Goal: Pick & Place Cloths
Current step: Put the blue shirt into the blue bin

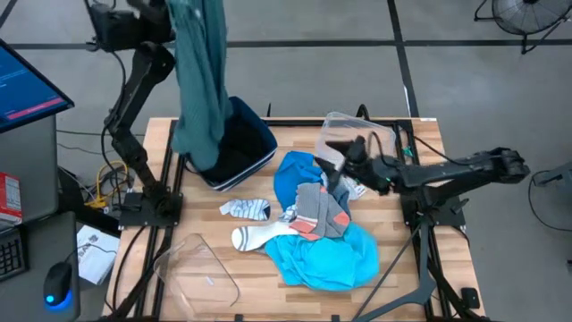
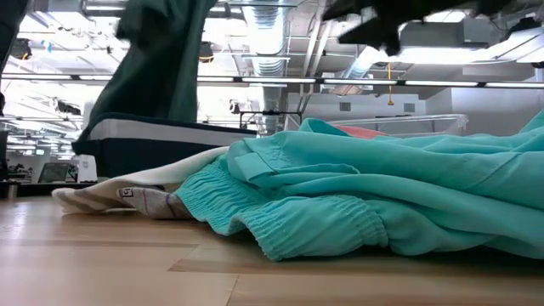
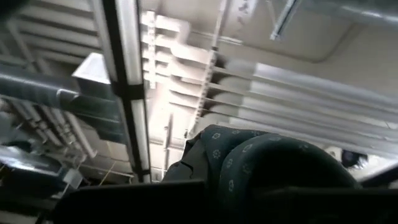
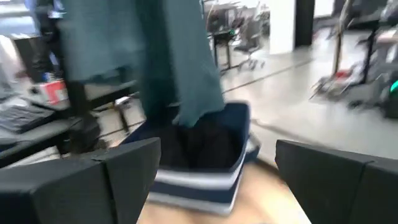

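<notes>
My left gripper (image 1: 183,11) is raised high over the table's far left and is shut on the large teal-green shirt (image 1: 201,80). The shirt hangs down as a long bundle, with its lower end (image 4: 193,112) at the mouth of the dark blue bin (image 1: 246,148). Something black (image 4: 205,146) lies inside the bin. My right gripper (image 4: 217,174) is open and hovers above the pile, facing the bin. The pile holds a bright blue top (image 1: 295,174), a turquoise top (image 1: 326,255), grey-and-coral socks (image 1: 317,210) and white socks (image 1: 246,210). My left gripper holds the teal-green shirt by a bunched fold at its upper end (image 3: 261,168), several layers together. The shirt hangs below the gripper, lifted clear of the table, and its lower end (image 1: 201,156) reaches the bin. The fingers themselves show as dark shapes on either side of the cloth.
One clear plastic tub (image 1: 201,268) lies at the near left of the table. Another clear tub (image 1: 357,134) stands at the far side by my right arm. The turquoise top (image 2: 382,187) fills the low view's foreground. A monitor (image 1: 27,89) and a keyboard stand left of the table.
</notes>
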{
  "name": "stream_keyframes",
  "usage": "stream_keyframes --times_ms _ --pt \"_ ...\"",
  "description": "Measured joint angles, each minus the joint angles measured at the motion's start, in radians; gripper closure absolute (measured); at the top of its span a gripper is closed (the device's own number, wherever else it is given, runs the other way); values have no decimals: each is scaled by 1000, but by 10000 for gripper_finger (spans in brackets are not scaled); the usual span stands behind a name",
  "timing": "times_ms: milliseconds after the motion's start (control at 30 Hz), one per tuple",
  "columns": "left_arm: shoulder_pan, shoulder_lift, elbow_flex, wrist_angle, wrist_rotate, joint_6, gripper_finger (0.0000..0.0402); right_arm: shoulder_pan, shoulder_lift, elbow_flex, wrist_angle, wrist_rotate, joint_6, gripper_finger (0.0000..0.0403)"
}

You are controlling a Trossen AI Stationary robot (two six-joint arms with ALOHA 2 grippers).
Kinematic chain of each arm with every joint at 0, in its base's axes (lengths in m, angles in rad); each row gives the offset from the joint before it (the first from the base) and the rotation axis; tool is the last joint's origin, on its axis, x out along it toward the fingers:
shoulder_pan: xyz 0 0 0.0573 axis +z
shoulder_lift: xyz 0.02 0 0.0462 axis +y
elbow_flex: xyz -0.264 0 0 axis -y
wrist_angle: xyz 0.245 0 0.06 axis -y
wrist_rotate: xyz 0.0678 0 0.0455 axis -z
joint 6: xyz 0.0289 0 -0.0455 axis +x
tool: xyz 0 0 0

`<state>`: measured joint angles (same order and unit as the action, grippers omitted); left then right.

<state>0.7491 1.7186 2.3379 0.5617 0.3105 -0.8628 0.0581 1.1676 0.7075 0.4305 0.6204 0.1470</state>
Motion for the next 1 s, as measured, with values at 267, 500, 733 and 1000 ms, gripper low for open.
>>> stream_keyframes --times_ms 267,500,733,1000 --pt "-99 -22 0 -7 54 171 401 -97 305 369 -10 -204 -218 92" --pt "-102 -23 0 -13 64 121 401 -99 515 680 -77 -205 -384 92" --pt "-102 -23 0 -24 110 120 401 -132 663 945 -179 -322 -385 92" --pt "-102 -23 0 -38 134 121 401 -156 805 1175 -272 -336 -370 92"
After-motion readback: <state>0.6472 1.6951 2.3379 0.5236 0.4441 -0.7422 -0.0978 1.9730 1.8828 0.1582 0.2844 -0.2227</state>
